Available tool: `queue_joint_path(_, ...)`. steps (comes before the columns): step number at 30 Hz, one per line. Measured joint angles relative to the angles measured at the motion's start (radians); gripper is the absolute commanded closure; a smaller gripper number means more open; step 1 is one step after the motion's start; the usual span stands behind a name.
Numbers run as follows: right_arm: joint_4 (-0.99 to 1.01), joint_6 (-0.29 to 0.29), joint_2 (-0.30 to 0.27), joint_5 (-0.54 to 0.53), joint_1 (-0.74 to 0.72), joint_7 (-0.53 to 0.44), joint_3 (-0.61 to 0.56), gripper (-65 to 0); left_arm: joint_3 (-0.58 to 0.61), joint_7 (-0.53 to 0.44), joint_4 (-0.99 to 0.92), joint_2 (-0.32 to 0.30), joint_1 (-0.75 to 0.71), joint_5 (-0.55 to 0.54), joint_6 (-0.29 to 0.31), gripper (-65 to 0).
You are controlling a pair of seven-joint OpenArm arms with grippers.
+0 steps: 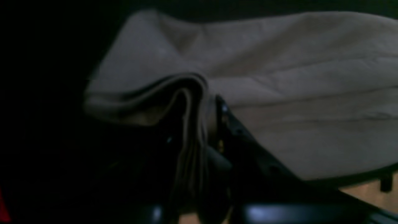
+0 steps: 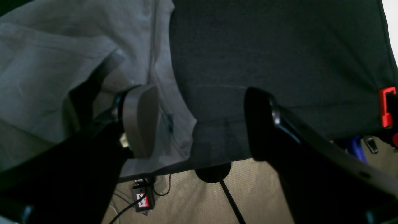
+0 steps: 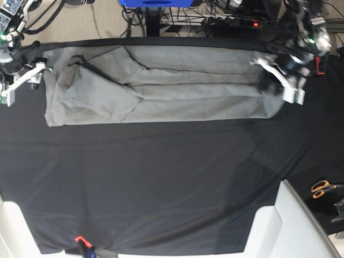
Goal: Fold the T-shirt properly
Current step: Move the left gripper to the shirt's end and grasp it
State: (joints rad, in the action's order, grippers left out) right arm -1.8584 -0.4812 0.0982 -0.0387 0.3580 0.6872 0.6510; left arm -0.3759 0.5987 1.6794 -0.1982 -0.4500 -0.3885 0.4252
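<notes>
The light grey T-shirt lies folded into a long strip across the far part of the table. On the right of the base view, my left gripper is shut on the shirt's end. In the left wrist view the pinched layers of the T-shirt stand bunched between the jaws of the left gripper. At the strip's other end, my right gripper is open. In its wrist view the right gripper has one finger over the edge of the T-shirt and the other over the black cloth.
The black cloth covers the whole table. Orange-handled scissors lie at the right edge. A red clamp holds the cloth at the near edge, and another red clamp shows in the right wrist view. Cables run over the floor.
</notes>
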Motion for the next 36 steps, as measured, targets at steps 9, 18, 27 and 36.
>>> queue_joint_path(9,0.000,-0.001,-0.001,0.000,0.000,0.001,0.000,-40.7,0.142,-0.002,0.017,0.106,0.001,0.000,-0.093,0.0)
queue_joint_path(18,0.000,-0.001,0.000,0.000,0.000,0.001,0.000,-40.7,0.283,-0.003,0.011,0.145,0.064,-0.004,-0.160,0.0)
queue_joint_path(27,0.000,-0.001,-0.001,0.001,0.001,0.001,0.000,-40.7,0.333,-0.002,-0.122,0.163,0.132,-0.004,-0.164,0.0)
queue_joint_path(36,0.000,-0.001,-0.001,0.001,0.000,0.001,0.000,-40.7,0.390,-0.003,-0.134,0.179,0.153,-0.004,-0.169,0.0)
